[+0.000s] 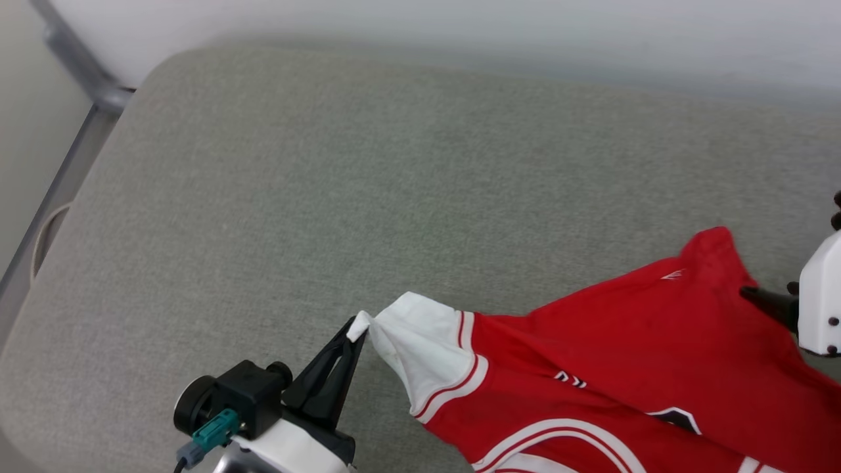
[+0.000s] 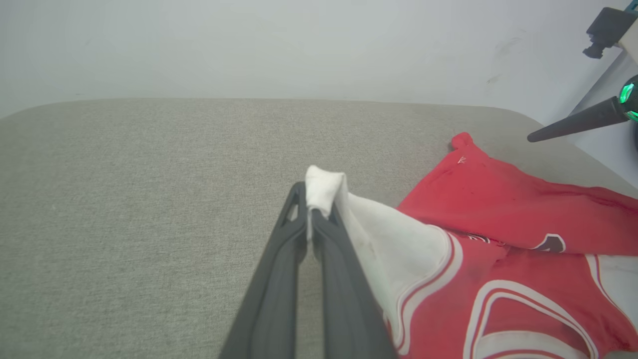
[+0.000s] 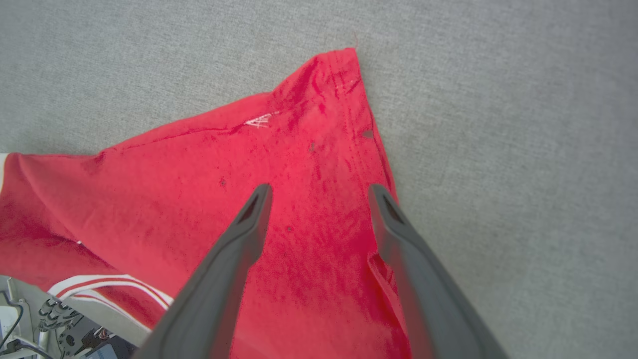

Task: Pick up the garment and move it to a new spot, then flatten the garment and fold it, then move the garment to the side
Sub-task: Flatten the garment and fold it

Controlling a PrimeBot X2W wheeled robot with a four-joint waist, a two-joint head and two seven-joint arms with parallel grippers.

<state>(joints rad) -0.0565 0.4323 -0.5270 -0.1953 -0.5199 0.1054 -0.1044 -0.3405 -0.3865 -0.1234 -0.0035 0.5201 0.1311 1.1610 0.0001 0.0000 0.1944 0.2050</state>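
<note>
Grey padded cushion (image 1: 328, 164), with the red shirt (image 1: 591, 368) lying rumpled at near right. My left jaws are clenched on its white sleeve (image 1: 420, 341) tip; my right jaws stand released over the far red corner (image 3: 339, 75). Likely light, limp cloth, best held by corners and hems.

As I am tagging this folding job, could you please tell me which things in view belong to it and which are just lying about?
Belongs: garment; left tool, shut on its white sleeve tip; right tool, open above it.
Just there: grey padded surface underneath; metal rail; pale wall.
</note>
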